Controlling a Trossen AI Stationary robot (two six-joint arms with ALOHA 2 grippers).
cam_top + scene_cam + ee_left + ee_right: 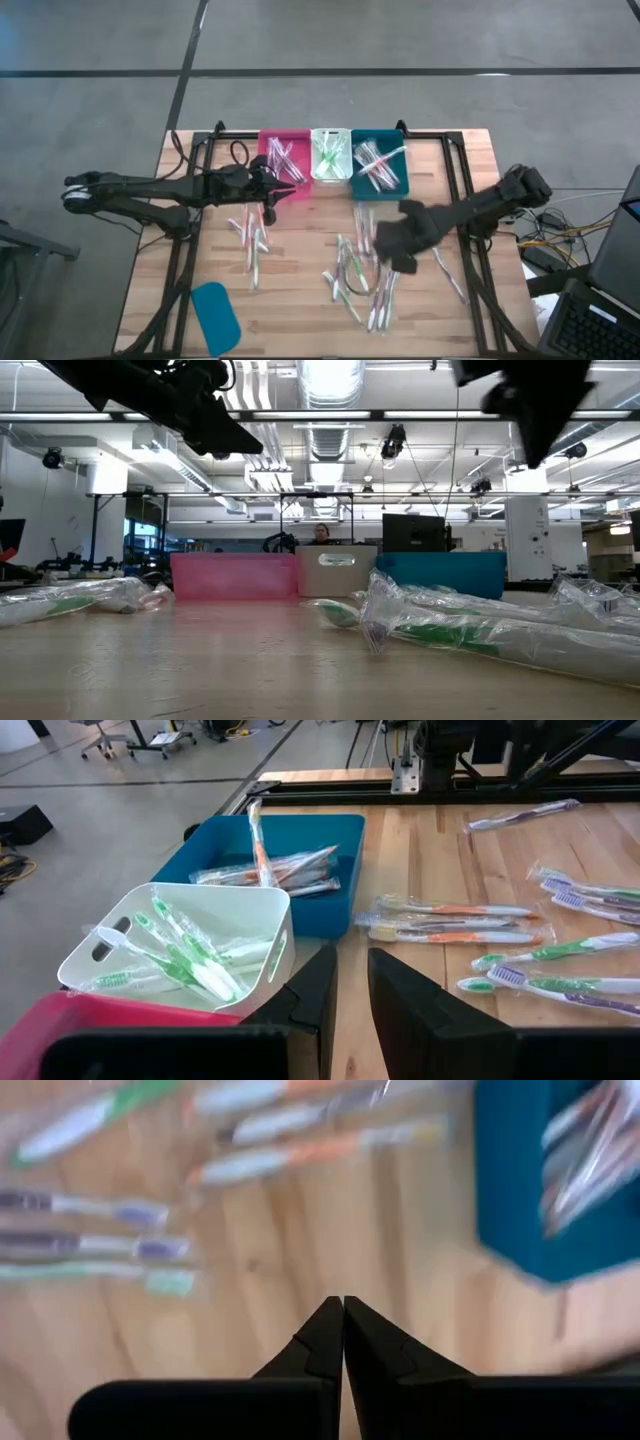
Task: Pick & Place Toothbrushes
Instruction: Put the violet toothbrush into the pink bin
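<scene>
Wrapped toothbrushes (pixel 360 280) lie loose on the wooden table, with a smaller group (pixel 250 240) to their left. At the far edge a pink bin (pixel 283 160), a white bin (pixel 328 155) and a teal bin (pixel 380 165) each hold some. My left gripper (pixel 352 975) hovers by the pink bin's near edge (pixel 288 192), fingers a narrow gap apart and nothing between them. My right gripper (pixel 343 1308) is shut and empty, pointing down above bare wood near the teal bin, over the loose pile (pixel 398 250).
A flat teal lid (pixel 215 318) lies near the table's near left corner. Black frame rails (pixel 460 190) run along both sides of the table. In the low view, wrapped brushes (pixel 470 625) lie in front of the three bins (pixel 337 570).
</scene>
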